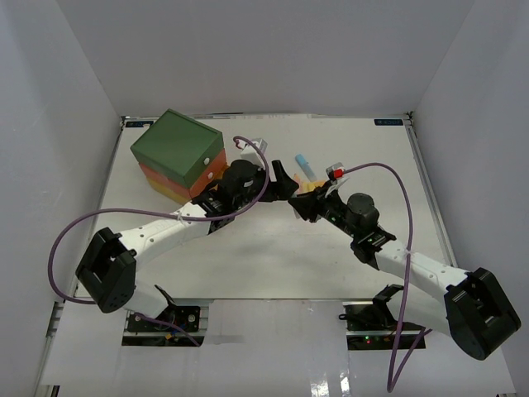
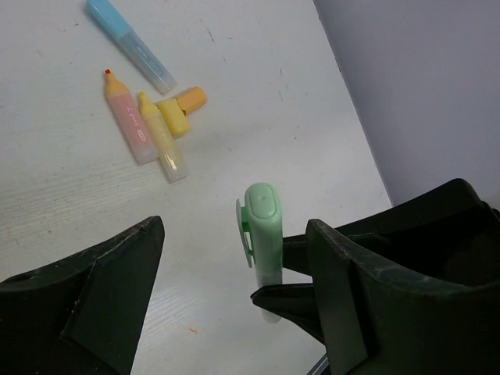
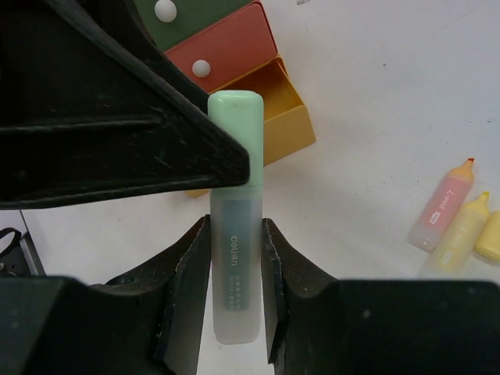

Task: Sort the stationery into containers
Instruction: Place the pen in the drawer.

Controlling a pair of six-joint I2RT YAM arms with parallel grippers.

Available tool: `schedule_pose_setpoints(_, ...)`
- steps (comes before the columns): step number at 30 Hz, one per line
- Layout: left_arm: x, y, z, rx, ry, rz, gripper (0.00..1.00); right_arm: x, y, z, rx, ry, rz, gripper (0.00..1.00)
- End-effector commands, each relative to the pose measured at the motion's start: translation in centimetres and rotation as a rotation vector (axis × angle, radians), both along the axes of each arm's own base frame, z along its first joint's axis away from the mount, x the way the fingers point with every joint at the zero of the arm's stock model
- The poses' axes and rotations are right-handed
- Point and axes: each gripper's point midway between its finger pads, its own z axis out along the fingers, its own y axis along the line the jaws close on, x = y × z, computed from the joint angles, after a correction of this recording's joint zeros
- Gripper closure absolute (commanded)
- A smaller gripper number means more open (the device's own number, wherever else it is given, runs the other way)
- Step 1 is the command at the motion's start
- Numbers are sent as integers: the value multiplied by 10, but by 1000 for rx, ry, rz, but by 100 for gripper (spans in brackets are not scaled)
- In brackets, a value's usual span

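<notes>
the jaws of the left gripper are spread wide and nothing is held in them. the mint green marker is seen in the gap between them, apparently not yet touched by either finger, over the middle of the table. just to the right, the jaws of the right gripper are closed on the marker's translucent end, so the opaque end with the clip is left free. a handover is judged to be the step in hand. the left jaws should be closed squarely on the free end before the right jaws are let go, and twisting should be avoided, since little of the marker is exposed. the chest is set toward the far left corner with its yellow drawer pulled out, and this is probably where the marker is to be carried. the left arm is stretched from the near left corner past the chest to the centre; the right arm is reached in from the near right corner, its wrist turned leftward. a blue marker, a pink marker, a yellow marker and an orange cap are lain loose toward the far edge, a little right of centre.
</notes>
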Motion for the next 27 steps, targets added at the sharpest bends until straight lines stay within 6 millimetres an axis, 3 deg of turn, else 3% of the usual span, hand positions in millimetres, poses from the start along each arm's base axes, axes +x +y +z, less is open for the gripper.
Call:
schedule_pose_setpoints(1,4,-12,29,-72,-35,-3,18,-5,5,27,81,-74,24,83)
schedule_pose_setpoints(7,2,-23,26,-70,-25,-34,39,-6,5,27,87,-75,26,81)
schedule_pose_setpoints(12,1,-24,30,-70,-44,-48,69,-6,4,23,84,-70,23,76)
schedule_pose_setpoints(15,0,-26,28,-62,-48,-60,78,-6,4,22,82,-68,23,71)
schedule_pose_setpoints(19,2,-20,27,-23,-75,-51,83,-5,2,19,76,-63,11,56)
schedule_pose_setpoints(20,6,-13,25,22,-95,-30,84,-5,1,18,71,-65,6,52)
schedule_pose_setpoints(21,10,-10,28,46,-112,-13,84,-3,-2,15,64,-62,-12,40)
schedule_pose_setpoints(22,14,-4,29,83,-129,5,84,-2,-4,14,57,-60,-23,35)
schedule_pose_setpoints(24,25,18,16,254,-157,63,84,-2,-9,10,34,-63,-47,24)
schedule_pose_setpoints(25,32,26,25,297,-185,90,84,-1,-12,8,26,-63,-61,20)
schedule_pose_setpoints(26,34,38,19,374,-184,100,84,-2,-15,7,18,-67,-70,18)
schedule_pose_setpoints(27,43,54,19,472,-221,139,84,0,-18,2,-1,-60,-89,11)
